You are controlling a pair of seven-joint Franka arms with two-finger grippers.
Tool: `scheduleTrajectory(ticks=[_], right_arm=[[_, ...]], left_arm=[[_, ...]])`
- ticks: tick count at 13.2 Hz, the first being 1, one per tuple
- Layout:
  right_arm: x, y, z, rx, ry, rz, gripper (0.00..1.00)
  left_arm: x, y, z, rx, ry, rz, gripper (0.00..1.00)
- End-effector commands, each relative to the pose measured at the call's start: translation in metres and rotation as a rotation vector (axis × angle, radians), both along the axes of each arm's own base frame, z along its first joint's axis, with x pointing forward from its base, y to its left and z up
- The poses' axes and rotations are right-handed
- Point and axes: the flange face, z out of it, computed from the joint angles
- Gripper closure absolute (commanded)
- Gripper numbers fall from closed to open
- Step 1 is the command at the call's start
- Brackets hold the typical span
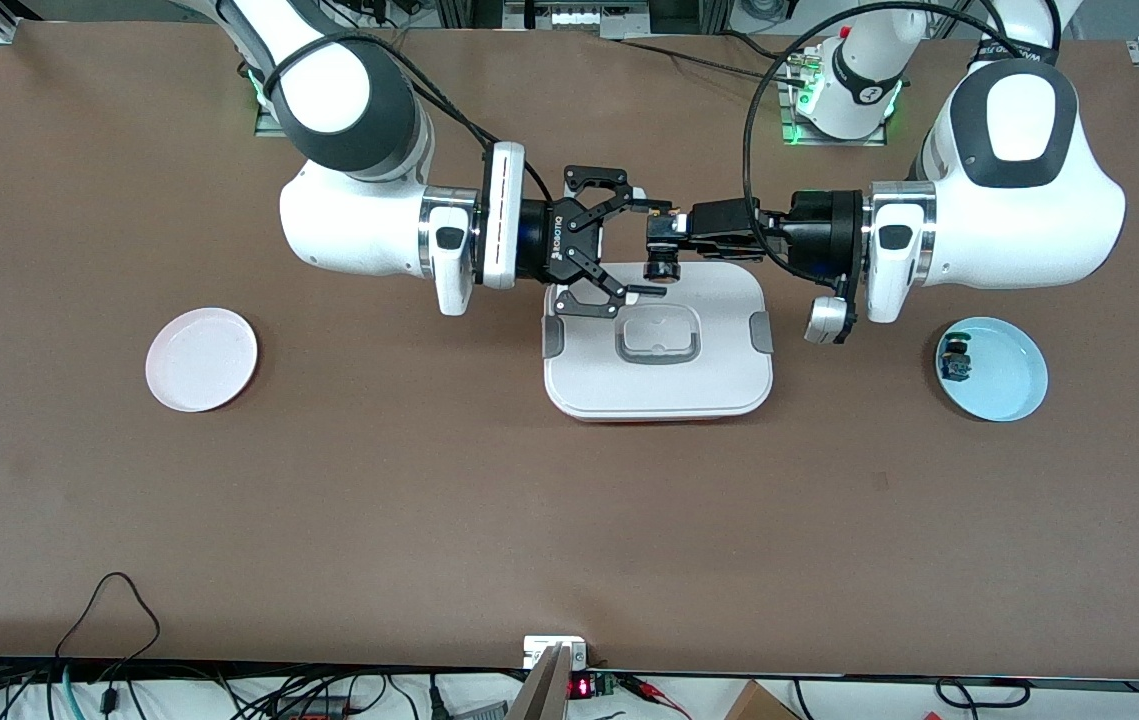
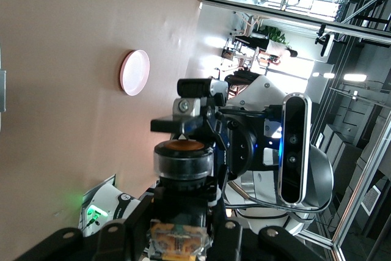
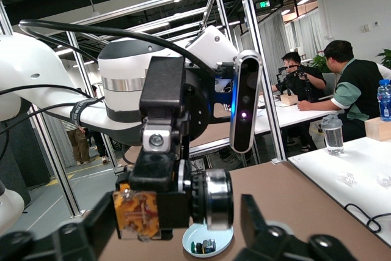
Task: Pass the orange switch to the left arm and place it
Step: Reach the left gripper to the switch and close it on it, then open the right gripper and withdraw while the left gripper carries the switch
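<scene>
Meeting in mid-air over the box (image 1: 658, 350), both arms face each other: the left gripper (image 1: 659, 228) is clenched on the orange switch (image 1: 662, 262), whose black cylinder hangs just below its fingers, while the right gripper (image 1: 641, 248) stands spread wide, one finger (image 1: 645, 204) above the part and one beneath, apparently not touching it. Well off toward the left arm's end sits a pink plate (image 1: 201, 359); toward the right arm's end, a blue plate (image 1: 1004, 378) holds a blue switch (image 1: 955, 361)
</scene>
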Motion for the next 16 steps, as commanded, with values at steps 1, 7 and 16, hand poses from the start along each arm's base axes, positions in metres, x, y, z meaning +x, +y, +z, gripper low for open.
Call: scheduleTrajectory(ticks=[1, 7, 16], right_arm=[[-0.004, -0.003, 0.009, 0.008, 0.035, -0.021, 0.0], [0.013, -0.064, 0.013, -0.043, 0.067, -0.097, 0.0], [0.039, -0.179, 0.005, -0.118, 0.058, 0.017, 0.0]], left_arm=[[-0.003, 0.004, 0.008, -0.018, -0.019, 0.001, 1.0], [-0.023, 0.083, 0.005, 0.286, -0.052, -0.165, 1.0], [-0.042, 0.251, -0.123, 1.146, 0.073, -0.382, 1.0]])
